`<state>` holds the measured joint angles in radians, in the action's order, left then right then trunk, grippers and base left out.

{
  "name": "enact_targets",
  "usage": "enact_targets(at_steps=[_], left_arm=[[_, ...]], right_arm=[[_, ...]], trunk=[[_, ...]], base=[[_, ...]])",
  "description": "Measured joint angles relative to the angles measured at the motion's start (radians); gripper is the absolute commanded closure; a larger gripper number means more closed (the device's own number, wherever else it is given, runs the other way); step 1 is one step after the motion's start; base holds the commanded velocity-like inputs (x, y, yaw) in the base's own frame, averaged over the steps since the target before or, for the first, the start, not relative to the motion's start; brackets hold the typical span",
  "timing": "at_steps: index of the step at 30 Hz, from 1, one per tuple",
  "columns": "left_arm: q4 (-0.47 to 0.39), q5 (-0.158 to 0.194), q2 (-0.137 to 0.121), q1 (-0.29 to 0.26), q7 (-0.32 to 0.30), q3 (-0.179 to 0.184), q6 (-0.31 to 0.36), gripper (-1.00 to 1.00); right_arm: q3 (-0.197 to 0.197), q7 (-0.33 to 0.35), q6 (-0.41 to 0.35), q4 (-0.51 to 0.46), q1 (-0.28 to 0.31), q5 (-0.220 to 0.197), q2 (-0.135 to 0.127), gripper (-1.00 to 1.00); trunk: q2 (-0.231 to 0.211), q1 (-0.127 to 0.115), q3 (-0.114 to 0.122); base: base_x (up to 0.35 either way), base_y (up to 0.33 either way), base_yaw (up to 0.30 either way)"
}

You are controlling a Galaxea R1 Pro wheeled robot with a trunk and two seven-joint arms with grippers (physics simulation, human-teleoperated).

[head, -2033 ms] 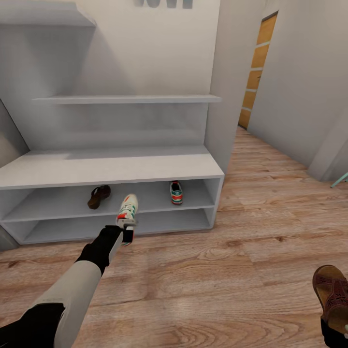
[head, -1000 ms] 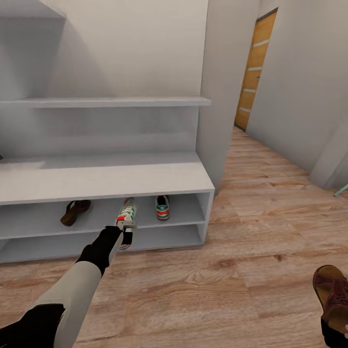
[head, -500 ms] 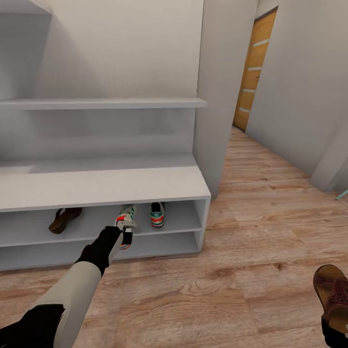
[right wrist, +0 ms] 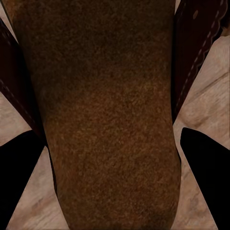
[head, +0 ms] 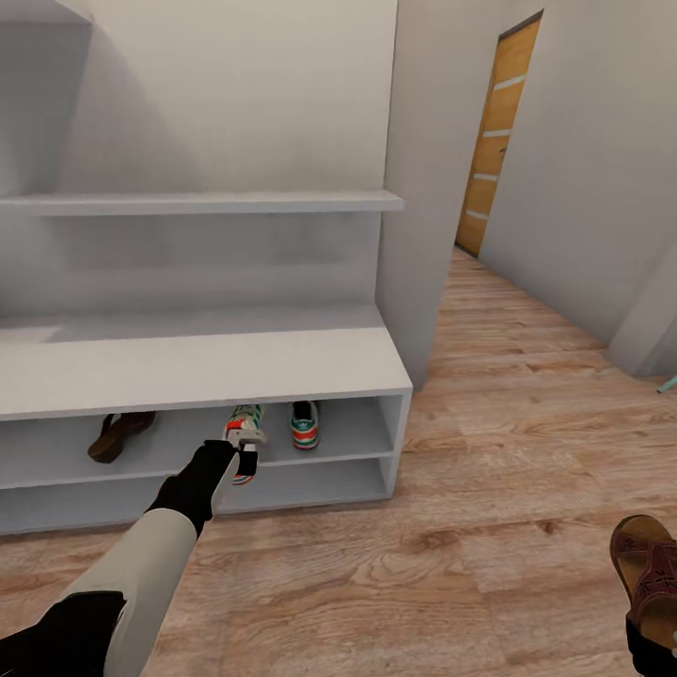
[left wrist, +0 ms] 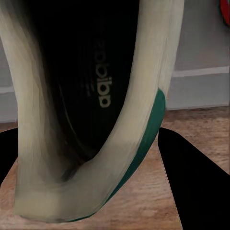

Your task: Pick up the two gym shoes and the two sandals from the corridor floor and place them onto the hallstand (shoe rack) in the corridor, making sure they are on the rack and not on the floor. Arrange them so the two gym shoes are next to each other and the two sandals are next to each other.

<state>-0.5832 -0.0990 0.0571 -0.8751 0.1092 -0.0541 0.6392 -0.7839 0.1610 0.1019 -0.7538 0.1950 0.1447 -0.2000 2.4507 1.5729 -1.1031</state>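
My left gripper [head: 245, 451] is shut on a cream-white gym shoe [head: 244, 434] with green stripes, gripped at the heel and held toe-first at the front edge of the hallstand's [head: 188, 367] upper open shelf. The left wrist view looks into that gym shoe [left wrist: 91, 110], between black fingers [left wrist: 196, 187]. A second gym shoe [head: 304, 423] stands on the same shelf just to the right. One dark brown sandal [head: 118, 434] lies on that shelf at the left. At the lower right, my right gripper [head: 651, 644] is shut on the other sandal [head: 649, 569], held above the corridor floor [head: 451, 564]; its insole [right wrist: 105, 120] shows in the right wrist view.
A grey wall column [head: 418, 188] stands right of the hallstand. Beyond it the corridor runs to an orange wood door [head: 494, 141]. A turquoise object [head: 666, 384] pokes in at the right edge. The hallstand's lower shelf [head: 310, 484] and stepped wall shelf [head: 207, 202] hold nothing.
The camera has moved, so the hallstand has slid left and lower in the picture. The gym shoe in my left gripper is now partly inside the upper open shelf. Both grips are unchanged.
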Motion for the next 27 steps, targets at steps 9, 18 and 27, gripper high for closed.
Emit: enact_targets(at_steps=[9, 18, 27], left_arm=[[0.0, 0.0, 0.0, 0.0, 0.002, 0.0, -0.001, 1.0], [-0.001, -0.001, 0.001, 0.0, -0.004, 0.008, -0.003, 1.0], [-0.001, 0.001, 0.0, 0.0, -0.005, 0.027, -0.001, 1.0]], right_arm=[[0.0, 0.0, 0.0, 0.0, 0.0, 0.0, 0.0, 1.0], [0.003, 0.0, 0.0, -0.002, 0.0, -0.001, 0.0, 1.0], [0.004, 0.0, 0.0, -0.003, 0.0, -0.001, 0.002, 1.0]], trunk=[[0.0, 0.0, 0.0], [0.0, 0.0, 0.0], [0.021, 0.012, -0.012]], base=[[0.225, -0.096, 0.0], [0.02, -0.01, 0.0], [0.0, 0.0, 0.0]])
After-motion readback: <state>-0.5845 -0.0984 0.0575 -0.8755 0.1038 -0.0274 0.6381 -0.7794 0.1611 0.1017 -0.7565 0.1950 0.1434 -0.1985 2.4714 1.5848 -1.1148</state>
